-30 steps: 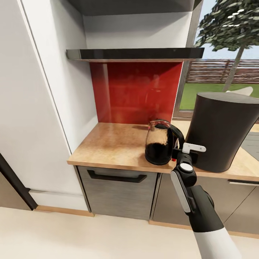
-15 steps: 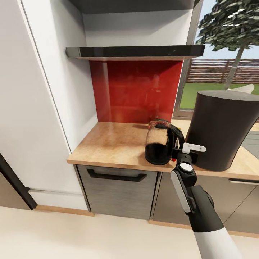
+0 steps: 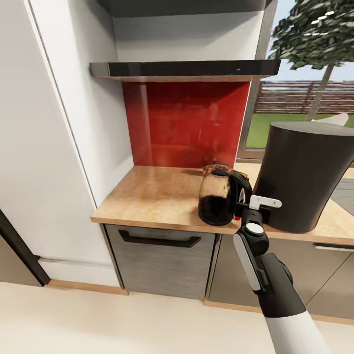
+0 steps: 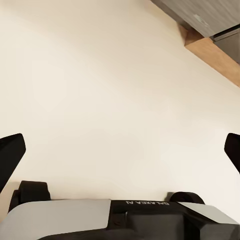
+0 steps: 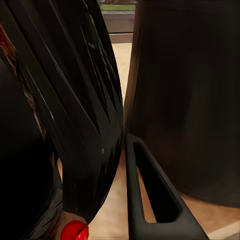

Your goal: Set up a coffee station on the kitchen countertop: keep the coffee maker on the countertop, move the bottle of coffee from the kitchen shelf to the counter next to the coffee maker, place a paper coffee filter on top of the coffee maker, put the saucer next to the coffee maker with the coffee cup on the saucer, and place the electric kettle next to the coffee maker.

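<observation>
Here the electric kettle (image 3: 219,196) is seen upright on the desk (image 3: 157,196), near its front edge, with its black loop handle (image 3: 243,189) turned toward the large dark cylindrical container (image 3: 302,177) that stands just beside it on the right. A small red switch (image 5: 75,231) is visible at the foot of the handle in the right wrist view. The right pincer (image 3: 251,206) is placed at the handle, in the narrow space between kettle and container; one slotted finger (image 5: 152,200) is shown close beside the handle's edge, but whether the handle is clamped cannot be told, since the other finger is hidden. The right arm (image 3: 268,280) is stretched up from below the desk's edge.

Behind the kettle a glossy red backsplash (image 3: 187,123) is seen, topped by a dark shelf (image 3: 184,70). Under the desk a grey drawer front (image 3: 160,265) with a black handle is set. A white tall panel (image 3: 44,147) borders the desk on the left, and a window with a tree (image 3: 314,39) lies to the right.

The left pincer (image 4: 120,155) is held spread wide apart over the cream floor (image 4: 100,90), with nothing between its black fingertips (image 4: 10,155).
</observation>
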